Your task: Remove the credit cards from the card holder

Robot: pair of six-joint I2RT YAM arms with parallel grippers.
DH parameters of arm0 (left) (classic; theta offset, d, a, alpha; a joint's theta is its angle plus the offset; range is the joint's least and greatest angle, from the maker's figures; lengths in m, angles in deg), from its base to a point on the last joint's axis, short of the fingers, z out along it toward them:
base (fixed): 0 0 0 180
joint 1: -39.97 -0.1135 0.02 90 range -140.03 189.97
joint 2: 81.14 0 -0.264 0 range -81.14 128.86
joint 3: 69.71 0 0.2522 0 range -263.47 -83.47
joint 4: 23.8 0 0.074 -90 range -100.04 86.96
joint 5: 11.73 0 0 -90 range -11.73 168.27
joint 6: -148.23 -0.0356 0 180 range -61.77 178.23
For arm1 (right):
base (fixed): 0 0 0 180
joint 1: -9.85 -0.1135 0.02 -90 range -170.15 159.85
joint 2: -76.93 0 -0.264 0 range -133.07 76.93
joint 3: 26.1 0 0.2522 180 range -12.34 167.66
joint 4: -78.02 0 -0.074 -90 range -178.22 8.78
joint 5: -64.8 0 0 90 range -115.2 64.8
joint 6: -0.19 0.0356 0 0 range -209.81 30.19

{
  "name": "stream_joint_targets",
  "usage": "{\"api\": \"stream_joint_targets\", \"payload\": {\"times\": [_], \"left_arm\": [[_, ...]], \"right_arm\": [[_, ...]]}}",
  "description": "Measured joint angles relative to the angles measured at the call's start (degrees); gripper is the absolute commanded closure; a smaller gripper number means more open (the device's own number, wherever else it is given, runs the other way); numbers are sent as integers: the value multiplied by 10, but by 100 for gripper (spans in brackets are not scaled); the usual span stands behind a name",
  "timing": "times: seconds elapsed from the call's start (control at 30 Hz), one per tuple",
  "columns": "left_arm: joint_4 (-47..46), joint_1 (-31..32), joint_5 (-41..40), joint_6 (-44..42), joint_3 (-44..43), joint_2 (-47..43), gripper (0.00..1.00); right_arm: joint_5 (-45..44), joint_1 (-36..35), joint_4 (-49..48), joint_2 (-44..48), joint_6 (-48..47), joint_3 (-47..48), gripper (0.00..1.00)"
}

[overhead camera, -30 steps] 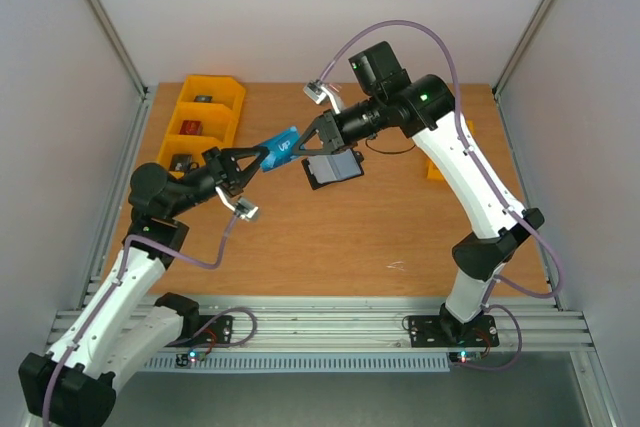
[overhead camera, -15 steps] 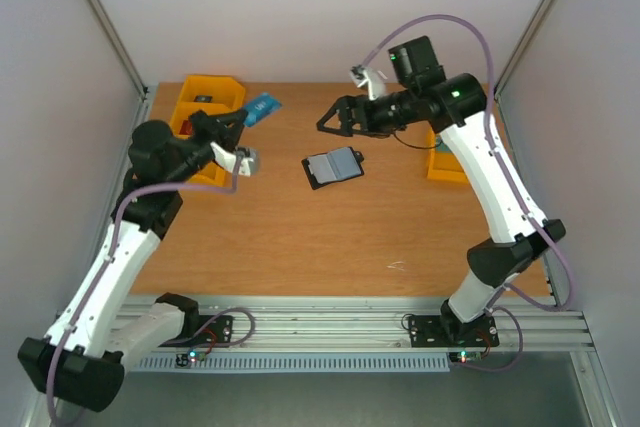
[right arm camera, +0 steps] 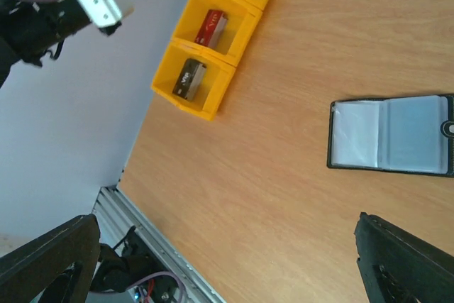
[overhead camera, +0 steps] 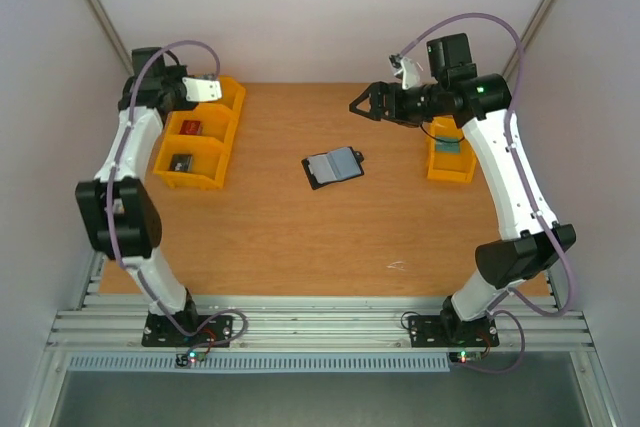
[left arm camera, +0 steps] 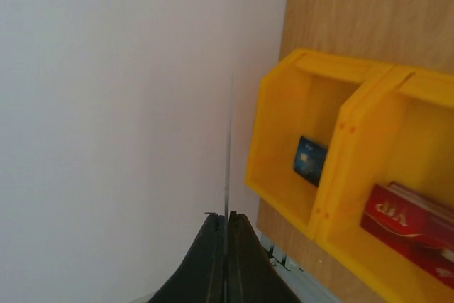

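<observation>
1. Pale walls are enclosing a wooden counter point(overhead camera: 300, 237), and the card holder point(overhead camera: 333, 167) is lying near its middle, spread open with its inner panels facing up.
2. Seen from the right wrist, both panels are looking bare, so the holder is probably emptied or nearly so. Whether anything is sitting deeper in the pockets I cannot tell.
3. One card point(left arm camera: 228, 147) is standing edge-on in the left pincer point(left arm camera: 227, 219), whose fingers are pressing tight on its lower edge. Its colour is not showing from this angle.
4. That pincer is hanging by the wall near the far end of the yellow bins point(left arm camera: 277, 147), likely because the card is heading for one of the compartments.
5. A blue card point(left arm camera: 310, 161) is leaning in the end compartment and a red card point(left arm camera: 408, 218) is lying in the next one, so sorting seems to be the purpose.
6. The right pincer point(overhead camera: 363, 104) is gaping wide and holding nothing, raised well apart from the holder. This is probably because the holder needs no steadying while nothing is being pulled from it.
</observation>
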State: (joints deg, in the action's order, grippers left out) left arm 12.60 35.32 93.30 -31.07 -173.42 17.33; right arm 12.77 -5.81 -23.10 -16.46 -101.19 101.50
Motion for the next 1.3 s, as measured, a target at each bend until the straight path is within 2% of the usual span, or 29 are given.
{"api": "stream_joint_targets", "payload": {"times": [0.3, 0.43, 0.5, 0.73, 1.07, 1.3], "left_arm": [[8, -20, -49, 8, -266, 286, 100], [13, -21, -75, 15, -346, 385, 100], [14, -21, -86, 14, -357, 412, 100], [13, -25, -117, 6, -369, 458, 100], [15, -28, -141, 11, -403, 475, 100], [5, -27, -158, 20, -459, 516, 100]], "right_arm": [[2, 31, -7, -61, -5, 6, 1], [1, 35, -7, -101, -1, 29, 2], [1, 35, -9, -118, 4, 38, 1], [5, 35, -28, -144, 31, 43, 1], [12, 35, -25, -163, 37, 91, 1], [16, 35, -24, -172, 38, 97, 2]]}}
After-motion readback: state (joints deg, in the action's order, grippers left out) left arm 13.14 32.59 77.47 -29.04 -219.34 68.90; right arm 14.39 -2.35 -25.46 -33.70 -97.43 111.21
